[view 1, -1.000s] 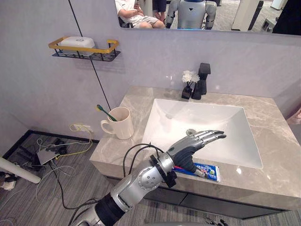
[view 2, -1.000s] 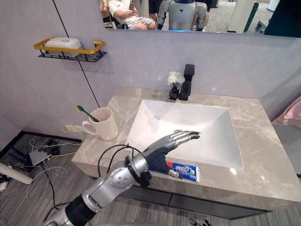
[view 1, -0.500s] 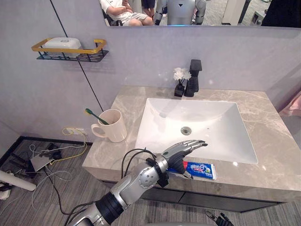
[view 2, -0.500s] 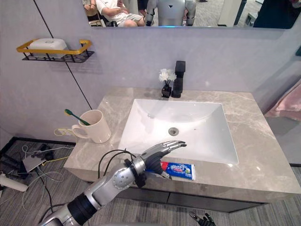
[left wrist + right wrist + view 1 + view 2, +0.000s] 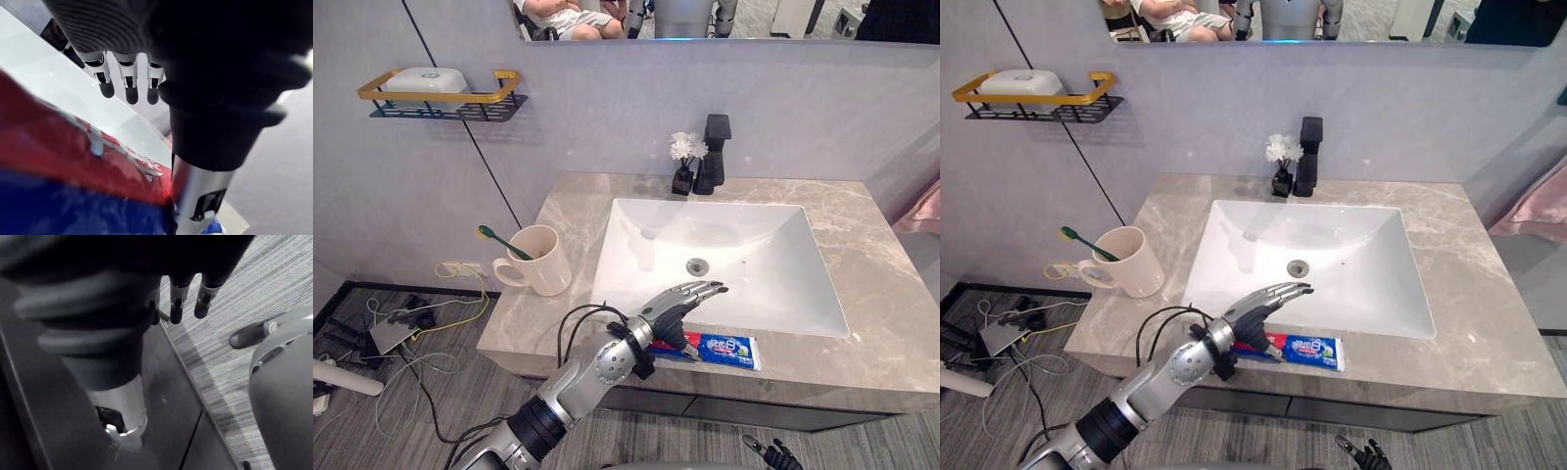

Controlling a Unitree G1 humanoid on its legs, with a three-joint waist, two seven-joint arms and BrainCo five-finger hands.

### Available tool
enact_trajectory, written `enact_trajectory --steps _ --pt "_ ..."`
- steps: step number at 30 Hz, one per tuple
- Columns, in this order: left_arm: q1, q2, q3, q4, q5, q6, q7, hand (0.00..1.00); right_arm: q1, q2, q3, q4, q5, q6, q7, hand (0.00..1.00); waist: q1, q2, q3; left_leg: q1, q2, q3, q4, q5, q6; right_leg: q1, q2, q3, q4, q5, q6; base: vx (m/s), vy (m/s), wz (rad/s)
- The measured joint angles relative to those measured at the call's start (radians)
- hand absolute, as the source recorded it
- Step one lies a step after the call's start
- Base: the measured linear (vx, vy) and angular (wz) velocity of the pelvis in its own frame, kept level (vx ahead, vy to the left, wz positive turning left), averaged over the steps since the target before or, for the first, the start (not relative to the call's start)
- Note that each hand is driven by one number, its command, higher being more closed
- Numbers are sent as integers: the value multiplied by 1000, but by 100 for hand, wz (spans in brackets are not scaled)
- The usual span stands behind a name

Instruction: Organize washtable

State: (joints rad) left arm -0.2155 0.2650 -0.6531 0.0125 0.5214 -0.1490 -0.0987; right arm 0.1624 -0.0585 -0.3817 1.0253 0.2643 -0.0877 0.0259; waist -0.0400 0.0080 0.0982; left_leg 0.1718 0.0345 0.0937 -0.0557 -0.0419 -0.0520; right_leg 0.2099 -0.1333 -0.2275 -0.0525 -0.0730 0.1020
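- A black wire wall shelf with a gold rim (image 5: 440,98) held a white soap bar (image 5: 416,78), left of the grey marble countertop (image 5: 881,323).
- A cream ceramic mug (image 5: 543,264) with a green toothbrush (image 5: 499,238) stood near the countertop's left edge, with bare stone around it.
- The left hand (image 5: 674,311) hovered over the front edge, fingers (image 5: 129,81) straight out above the white rectangular basin (image 5: 754,264), thumb (image 5: 195,196) down by the tube's left end, gripping nothing.
- The red, white and blue toothpaste tube (image 5: 724,347) lay flat along the front edge.
- A black faucet (image 5: 713,155) and a small black vase of white flowers (image 5: 683,162) stood at the back edge.
- The right hand (image 5: 1363,454) hung below the countertop, fingers loose and empty.
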Motion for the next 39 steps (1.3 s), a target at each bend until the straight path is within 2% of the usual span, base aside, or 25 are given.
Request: enact_trajectory --steps 9,17,18,39 --pt "52 17 74 -5 6 2 14 0 6 -11 0 -1 0 7 1 0 1 14 -2 2 1 3 2 0 0 1 1 4 0 0 0 -21 -13 -1" --pt "126 39 98 -40 40 2 11 0 20 -11 7 -23 0 8 5 0 2 25 -9 7 4 5 2 0 0 5 8 6 2 0 -1 0 0 0" --pt "136 42 106 -44 41 2 11 100 23 -11 8 -23 0 9 9 0 4 25 -9 8 6 5 2 0 0 6 9 6 2 0 -1 0 0 0" --pt "155 103 131 -74 36 -14 -10 100 22 -28 44 -23 0 9 21 0 4 25 -21 16 19 11 1 -1 0 12 26 10 -1 3 -6 -14 -9 -1"
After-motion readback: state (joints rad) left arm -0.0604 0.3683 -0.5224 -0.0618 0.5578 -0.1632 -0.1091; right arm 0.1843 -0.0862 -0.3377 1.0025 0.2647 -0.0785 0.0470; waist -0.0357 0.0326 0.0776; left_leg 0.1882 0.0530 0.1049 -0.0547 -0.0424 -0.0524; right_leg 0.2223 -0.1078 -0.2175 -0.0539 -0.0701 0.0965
